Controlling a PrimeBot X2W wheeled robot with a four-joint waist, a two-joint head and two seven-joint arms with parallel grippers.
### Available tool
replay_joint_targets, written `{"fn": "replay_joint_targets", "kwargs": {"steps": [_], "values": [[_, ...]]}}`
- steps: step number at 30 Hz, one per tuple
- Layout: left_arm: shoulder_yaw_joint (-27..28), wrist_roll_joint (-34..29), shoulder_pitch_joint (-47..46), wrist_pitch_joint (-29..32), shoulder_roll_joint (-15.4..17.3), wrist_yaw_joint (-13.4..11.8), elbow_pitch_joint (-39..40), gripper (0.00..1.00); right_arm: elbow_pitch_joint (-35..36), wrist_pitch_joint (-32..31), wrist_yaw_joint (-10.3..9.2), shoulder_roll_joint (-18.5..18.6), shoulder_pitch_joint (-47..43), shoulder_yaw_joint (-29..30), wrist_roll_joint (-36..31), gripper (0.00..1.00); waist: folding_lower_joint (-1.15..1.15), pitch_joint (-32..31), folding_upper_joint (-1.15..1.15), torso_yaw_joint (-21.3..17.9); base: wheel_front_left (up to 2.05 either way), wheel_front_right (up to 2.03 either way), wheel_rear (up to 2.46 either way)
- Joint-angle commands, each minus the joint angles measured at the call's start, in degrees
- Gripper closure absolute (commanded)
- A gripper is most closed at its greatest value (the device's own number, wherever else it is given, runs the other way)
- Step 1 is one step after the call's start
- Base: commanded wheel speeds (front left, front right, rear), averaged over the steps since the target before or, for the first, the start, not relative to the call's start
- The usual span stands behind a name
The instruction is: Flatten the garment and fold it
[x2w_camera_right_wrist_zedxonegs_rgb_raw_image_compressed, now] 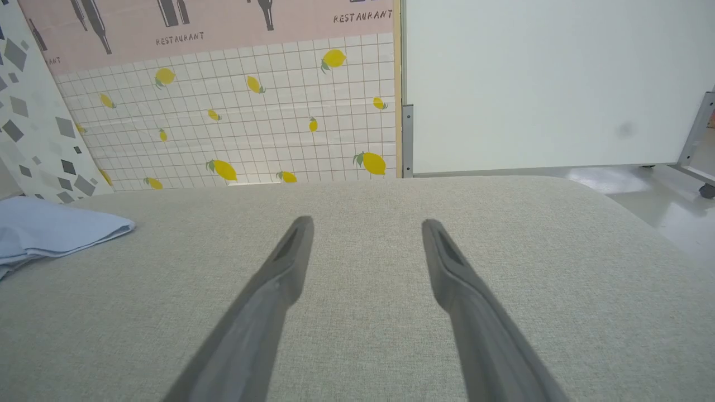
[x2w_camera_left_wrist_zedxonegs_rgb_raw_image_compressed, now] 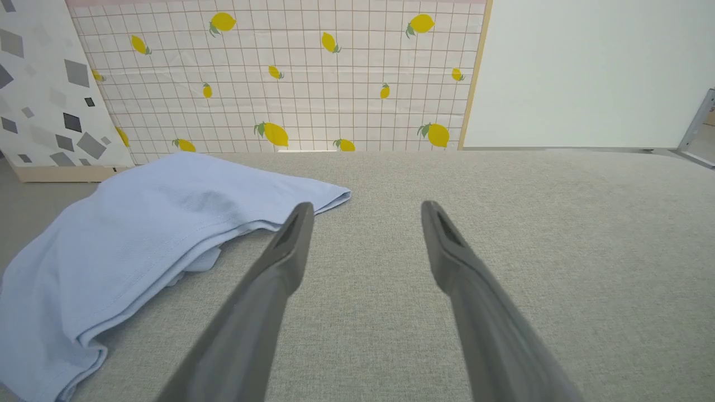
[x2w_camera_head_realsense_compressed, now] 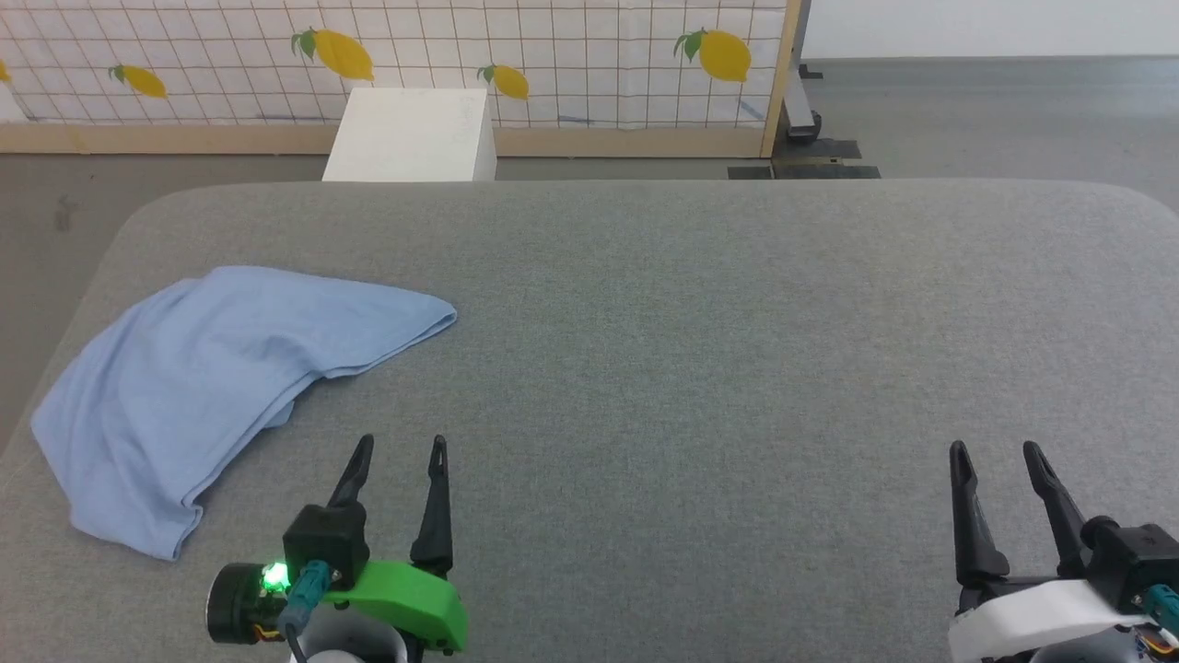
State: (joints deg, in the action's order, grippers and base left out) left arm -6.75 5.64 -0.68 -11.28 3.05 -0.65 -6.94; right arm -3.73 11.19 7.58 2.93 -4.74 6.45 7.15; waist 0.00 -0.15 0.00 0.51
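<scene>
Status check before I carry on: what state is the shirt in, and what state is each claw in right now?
garment: bunched and doubled over itself at the left of the table, not yet flattened or folded.
left claw: open, empty, beside the garment and apart from it.
right claw: open, empty, far from the garment.

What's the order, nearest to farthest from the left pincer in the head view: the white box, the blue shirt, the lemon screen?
1. Blue shirt, lying on the table just to the left of the left pincer.
2. White box, straight ahead, beyond the table's far edge.
3. Lemon screen, standing behind the box.
</scene>
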Motion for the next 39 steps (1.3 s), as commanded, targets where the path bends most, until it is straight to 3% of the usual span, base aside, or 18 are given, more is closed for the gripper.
{"fn": "replay_joint_targets", "kwargs": {"steps": [1,13,19,39], "values": [[-0.3,0.6,0.2,-0.6,-0.1,-0.5,-0.3,0.00,-0.3,0.7,-0.07,0.0,-0.8,0.3,0.5,0.00,0.00,-0.1,0.00,0.0,0.00,0.00,0.00],[-0.6,1.3,0.5,-2.0,-0.2,-0.6,-1.3,0.00,-1.0,2.1,-0.08,0.0,-2.0,0.8,1.2,0.00,0.00,-0.8,0.00,1.1,0.00,0.00,0.00],[0.3,1.5,1.0,-2.7,0.1,-1.0,-1.1,0.00,-1.5,2.8,-0.08,0.0,-2.4,0.4,1.5,0.00,0.00,-1.3,0.00,3.6,0.00,0.00,0.00],[2.0,1.8,2.4,-3.7,0.3,-1.6,-0.8,0.00,-2.6,3.8,-0.09,-0.1,-1.9,-2.2,2.2,0.00,0.00,-1.5,0.00,23.4,0.00,0.00,0.00]]}}
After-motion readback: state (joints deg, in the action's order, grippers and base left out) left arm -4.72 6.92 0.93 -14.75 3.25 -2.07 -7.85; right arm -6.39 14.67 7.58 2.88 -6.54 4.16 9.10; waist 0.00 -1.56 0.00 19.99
